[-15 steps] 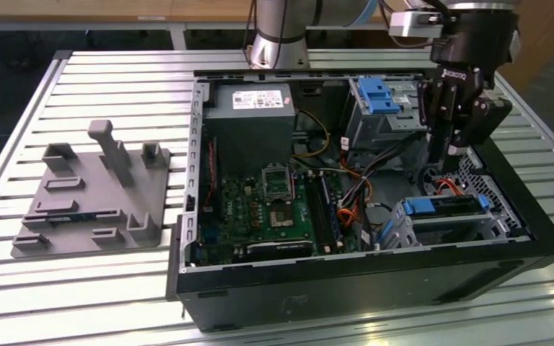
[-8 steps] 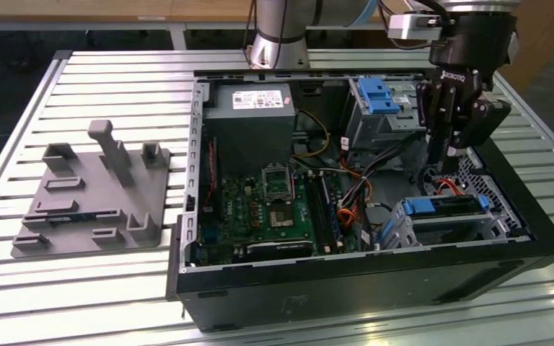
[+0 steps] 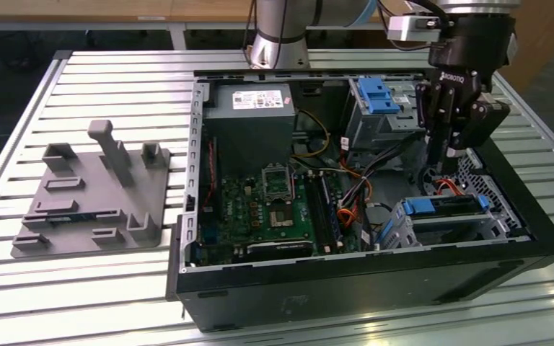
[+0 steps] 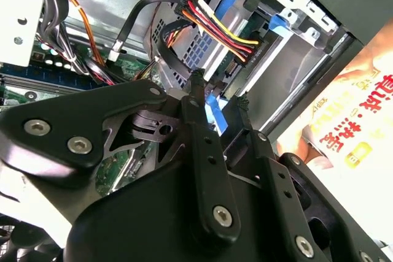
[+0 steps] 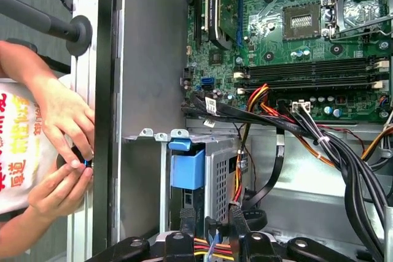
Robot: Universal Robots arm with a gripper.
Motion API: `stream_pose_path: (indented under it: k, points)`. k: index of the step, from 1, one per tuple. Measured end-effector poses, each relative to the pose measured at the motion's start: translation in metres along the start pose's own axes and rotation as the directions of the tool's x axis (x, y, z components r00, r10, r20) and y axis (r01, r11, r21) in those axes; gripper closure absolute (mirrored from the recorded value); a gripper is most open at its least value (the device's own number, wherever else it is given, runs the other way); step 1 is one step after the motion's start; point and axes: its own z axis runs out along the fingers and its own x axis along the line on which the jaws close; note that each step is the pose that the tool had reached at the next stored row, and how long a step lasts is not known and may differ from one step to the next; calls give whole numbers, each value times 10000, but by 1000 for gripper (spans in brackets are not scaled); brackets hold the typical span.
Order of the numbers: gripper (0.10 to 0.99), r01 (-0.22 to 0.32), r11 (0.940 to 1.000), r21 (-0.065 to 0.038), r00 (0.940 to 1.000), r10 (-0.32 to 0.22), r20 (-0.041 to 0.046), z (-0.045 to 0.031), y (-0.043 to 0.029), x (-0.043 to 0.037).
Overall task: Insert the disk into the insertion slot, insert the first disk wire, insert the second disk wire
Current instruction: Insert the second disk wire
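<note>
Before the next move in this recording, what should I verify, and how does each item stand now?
1. Disk seated in the insertion slot: ok, its blue carrier sits inside the cage.
2. Gripper over the slot: ok.
3. What the gripper holds: cannot tell.
4. Power connector with red, yellow and black wires plugged into the disk: cannot tell.
5. Workspace free of people: not ok, a person's hands are at the outer wall of the computer case.

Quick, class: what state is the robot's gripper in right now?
Gripper: partly open, as seen in the second wrist view.
</note>
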Motion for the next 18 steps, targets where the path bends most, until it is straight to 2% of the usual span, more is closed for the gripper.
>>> stream_pose_path:
  k: [11,12,13,14,15,18]
  points:
    - [725,-2,10000,2,10000,2,1,12,0,14]
    - [741,-1,10000,2,10000,1,2,12,0,14]
    - [808,-2,10000,2,10000,2,1,12,0,14]
    - [808,-2,10000,2,10000,2,0,12,0,14]
    - [871,-2,10000,2,10000,2,1,13,0,14]
    - [886,-2,10000,2,10000,2,1,16,0,13]
